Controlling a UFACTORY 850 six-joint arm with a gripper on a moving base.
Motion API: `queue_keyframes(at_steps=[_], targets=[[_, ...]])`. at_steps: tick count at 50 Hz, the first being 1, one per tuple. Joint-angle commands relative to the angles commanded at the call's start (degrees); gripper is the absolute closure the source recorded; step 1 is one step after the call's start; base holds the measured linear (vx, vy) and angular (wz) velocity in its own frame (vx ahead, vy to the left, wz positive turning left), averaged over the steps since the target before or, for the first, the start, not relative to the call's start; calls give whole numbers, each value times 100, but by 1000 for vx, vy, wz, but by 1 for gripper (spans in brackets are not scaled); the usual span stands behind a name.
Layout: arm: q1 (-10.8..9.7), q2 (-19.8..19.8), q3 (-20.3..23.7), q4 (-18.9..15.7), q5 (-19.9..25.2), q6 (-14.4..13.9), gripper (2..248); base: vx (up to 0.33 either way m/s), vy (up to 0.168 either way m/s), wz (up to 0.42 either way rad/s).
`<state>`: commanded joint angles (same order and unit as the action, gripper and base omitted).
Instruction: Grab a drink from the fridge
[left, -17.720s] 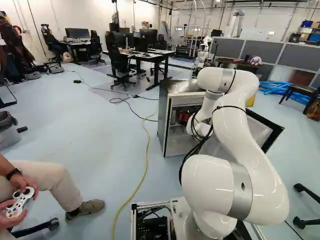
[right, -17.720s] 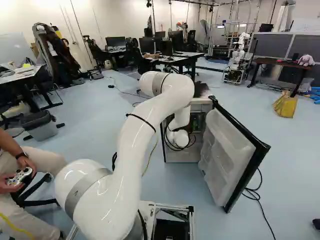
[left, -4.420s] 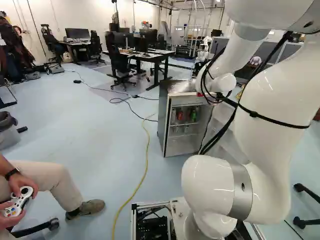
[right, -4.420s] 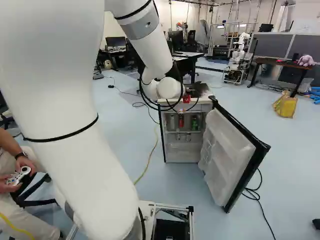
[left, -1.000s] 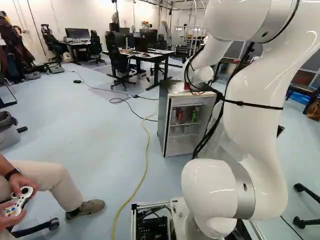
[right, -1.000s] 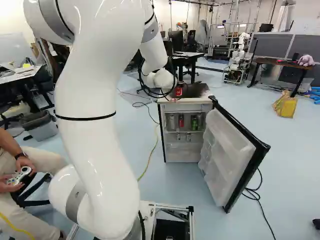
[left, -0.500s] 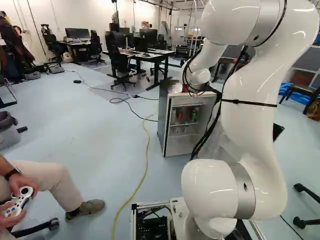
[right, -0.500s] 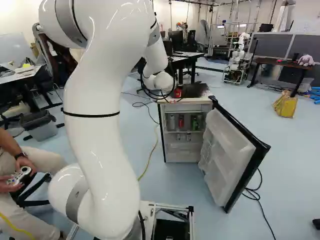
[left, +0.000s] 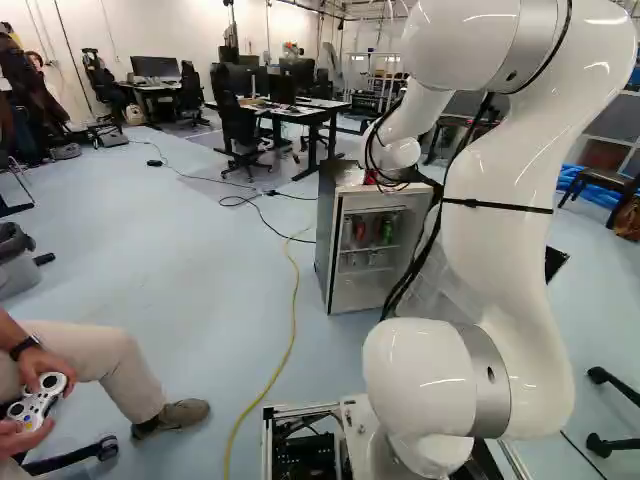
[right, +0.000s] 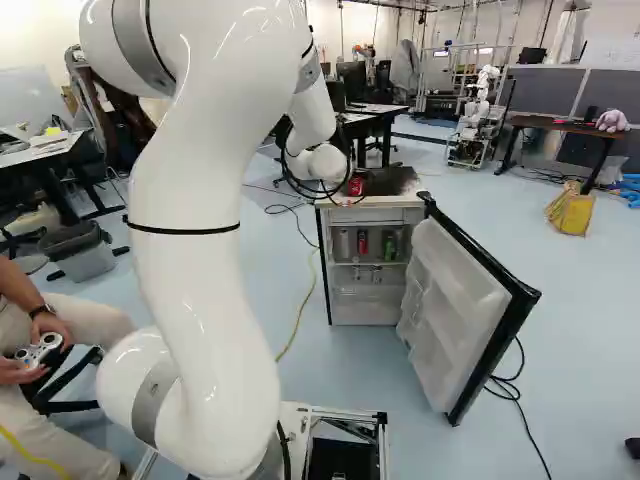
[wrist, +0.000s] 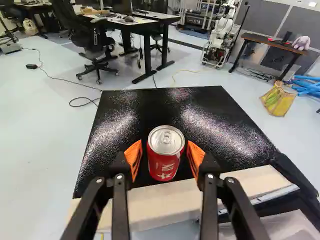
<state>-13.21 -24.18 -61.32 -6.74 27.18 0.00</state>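
Observation:
A red can (wrist: 165, 154) stands upright on the black top (wrist: 165, 107) of the small fridge, near its front edge. My gripper (wrist: 165, 156) has its orange-padded fingers on either side of the can, closed on it. Both base views show the can (right: 356, 187) beside my wrist, which hides the fingers there. Inside the fridge (left: 325, 235), whose door (right: 455, 310) hangs wide open, a red can (right: 363, 243) and a green can (right: 389, 245) stand on the upper shelf.
Desks (wrist: 132, 22) and office chairs (wrist: 92, 40) stand beyond the fridge. Another robot (wrist: 218, 42) is farther back, with a yellow bag (wrist: 278, 98) to its right. A yellow cable (left: 293, 320) crosses the floor left of the fridge.
Since the oldest frames, my arm has come out of the fridge and up to its top, where a red can now stands. Over the last second the wrist and can have lowered slightly.

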Motion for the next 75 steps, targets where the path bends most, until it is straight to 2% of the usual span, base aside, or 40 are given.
queue_keyframes(at_steps=[3, 4, 8, 9, 13, 14, 44, 64, 75], targets=[[0, 0, 0, 0, 0, 0, 109, 0, 0, 0], [0, 0, 0, 0, 0, 0, 75, 0, 0, 0], [0, 0, 0, 0, 0, 0, 75, 0, 0, 0], [0, 0, 0, 0, 0, 0, 39, 0, 0, 0], [0, 3, 4, 0, 0, 0, 39, 0, 0, 0], [-1, 7, 8, 0, 0, 0, 5, 0, 0, 0], [-12, 692, 835, 73, -96, 0, 3, 0, 0, 0], [-290, 1266, 1255, 719, -1011, 0, 3, 0, 0, 0], [-494, 1465, 1323, 881, -1634, 0, 3, 0, 0, 0]])
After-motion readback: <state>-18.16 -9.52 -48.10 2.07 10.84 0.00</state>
